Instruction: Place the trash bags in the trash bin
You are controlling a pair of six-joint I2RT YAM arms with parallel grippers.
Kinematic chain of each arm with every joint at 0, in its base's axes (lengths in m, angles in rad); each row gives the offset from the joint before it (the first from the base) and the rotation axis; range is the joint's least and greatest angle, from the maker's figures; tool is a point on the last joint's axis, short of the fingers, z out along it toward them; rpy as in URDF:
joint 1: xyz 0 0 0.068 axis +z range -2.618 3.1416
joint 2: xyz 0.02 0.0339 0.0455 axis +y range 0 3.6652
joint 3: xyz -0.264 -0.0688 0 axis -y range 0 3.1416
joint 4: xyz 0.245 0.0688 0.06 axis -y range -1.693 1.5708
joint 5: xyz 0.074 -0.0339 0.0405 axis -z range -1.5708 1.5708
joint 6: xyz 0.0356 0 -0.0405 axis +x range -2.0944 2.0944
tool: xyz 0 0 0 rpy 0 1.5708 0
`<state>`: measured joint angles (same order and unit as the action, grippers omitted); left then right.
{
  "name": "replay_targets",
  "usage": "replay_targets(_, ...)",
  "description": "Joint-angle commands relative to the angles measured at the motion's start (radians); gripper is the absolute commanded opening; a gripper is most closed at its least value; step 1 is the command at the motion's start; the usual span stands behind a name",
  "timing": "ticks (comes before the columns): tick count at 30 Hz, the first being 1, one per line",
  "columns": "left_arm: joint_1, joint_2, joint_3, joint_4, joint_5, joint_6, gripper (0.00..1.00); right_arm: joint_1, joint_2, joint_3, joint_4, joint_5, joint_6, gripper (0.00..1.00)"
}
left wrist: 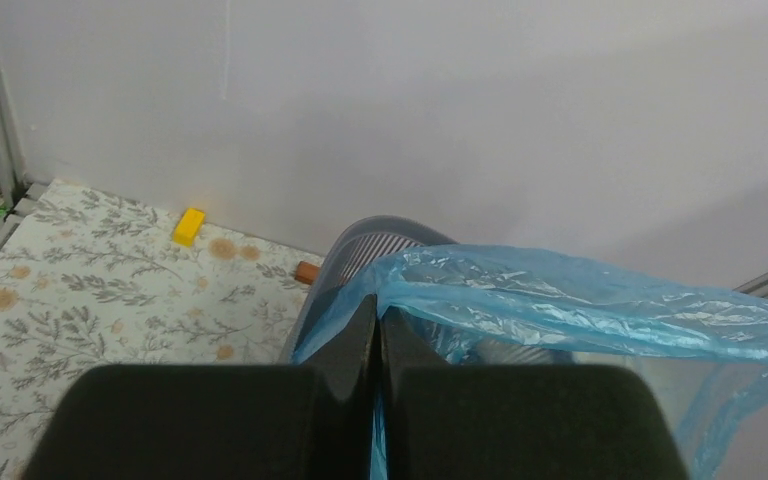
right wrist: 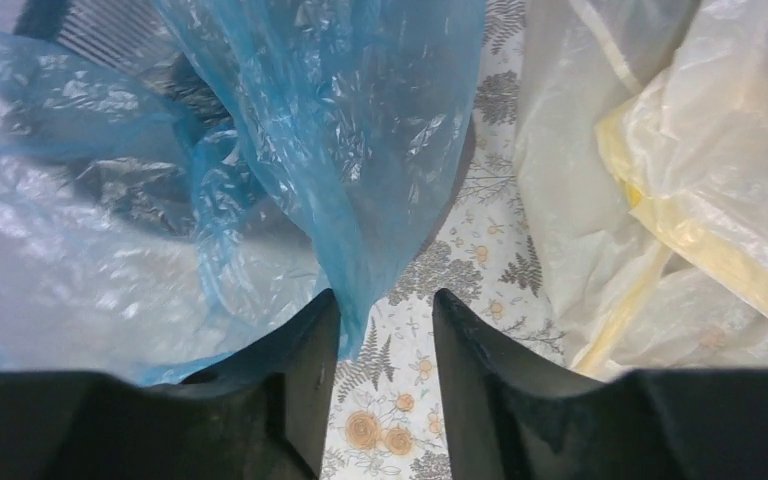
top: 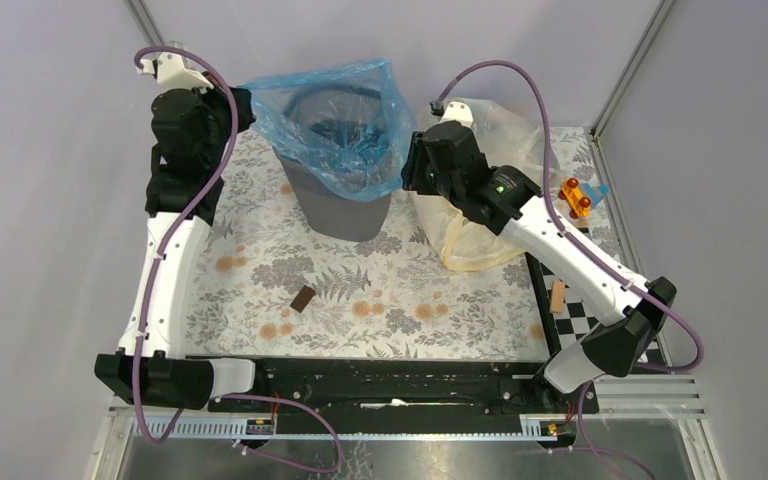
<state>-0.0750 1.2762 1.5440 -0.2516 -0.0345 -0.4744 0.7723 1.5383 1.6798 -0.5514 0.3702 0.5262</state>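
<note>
The dark grey mesh trash bin (top: pixel 345 208) stands at the back middle of the table. A translucent blue trash bag (top: pixel 345 130) is draped over its rim and hangs into it. My left gripper (left wrist: pixel 378 318) is shut on the bag's left edge, at the bin's back left rim (left wrist: pixel 360 245). My right gripper (right wrist: pixel 385 310) is open beside the bin's right side, the blue bag (right wrist: pixel 340 150) hanging against its left finger. A pale yellow-white trash bag (top: pixel 480 225) lies crumpled on the table right of the bin, also in the right wrist view (right wrist: pixel 680 180).
A small brown block (top: pixel 303 298) lies on the floral mat in front of the bin. Orange and blue toys (top: pixel 580 197) sit at the back right. A tan block (top: pixel 557 296) lies on the checkered board. A yellow block (left wrist: pixel 189 226) and a brown piece (left wrist: pixel 307 272) lie by the back wall.
</note>
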Motion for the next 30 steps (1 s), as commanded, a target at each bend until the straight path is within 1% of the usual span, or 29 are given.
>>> replay_targets(1,0.019,-0.006,-0.011,0.002,0.000,0.016,0.00,0.004,-0.021,0.012,0.090,-0.103,-0.033,0.52)
replay_targets(3,0.021,-0.014,-0.017,-0.001,0.003,0.016,0.00,0.004,-0.012,0.021,0.087,-0.091,-0.027,0.61)
replay_targets(4,0.022,-0.019,-0.021,-0.002,0.004,0.017,0.00,0.004,-0.005,0.027,0.081,-0.082,-0.025,0.63)
replay_targets(6,0.025,-0.032,-0.033,-0.002,0.003,0.019,0.00,0.004,0.007,0.036,0.070,-0.064,-0.019,0.64)
replay_targets(8,0.028,-0.042,-0.043,-0.002,0.001,0.022,0.00,0.004,0.013,0.037,0.071,-0.064,-0.021,0.61)
replay_targets(11,0.034,-0.043,-0.050,-0.008,0.001,0.026,0.00,0.005,0.018,0.035,0.078,-0.089,-0.029,0.53)
replay_targets(16,0.053,-0.039,-0.064,-0.032,-0.028,0.034,0.00,0.005,0.020,0.015,0.102,-0.129,-0.048,0.29)
replay_targets(17,0.061,-0.039,-0.069,-0.038,-0.029,0.033,0.00,0.004,0.020,0.008,0.109,-0.136,-0.052,0.23)
replay_targets(19,0.074,-0.037,-0.079,-0.045,-0.025,0.028,0.00,0.004,0.026,0.002,0.113,-0.146,-0.062,0.01)
replay_targets(25,0.150,-0.041,-0.128,-0.060,-0.008,-0.002,0.00,0.003,0.047,-0.015,0.106,-0.144,-0.070,0.00)
replay_targets(30,0.176,-0.073,-0.238,-0.017,0.030,-0.033,0.00,-0.001,0.055,-0.057,0.109,-0.127,-0.077,0.00)
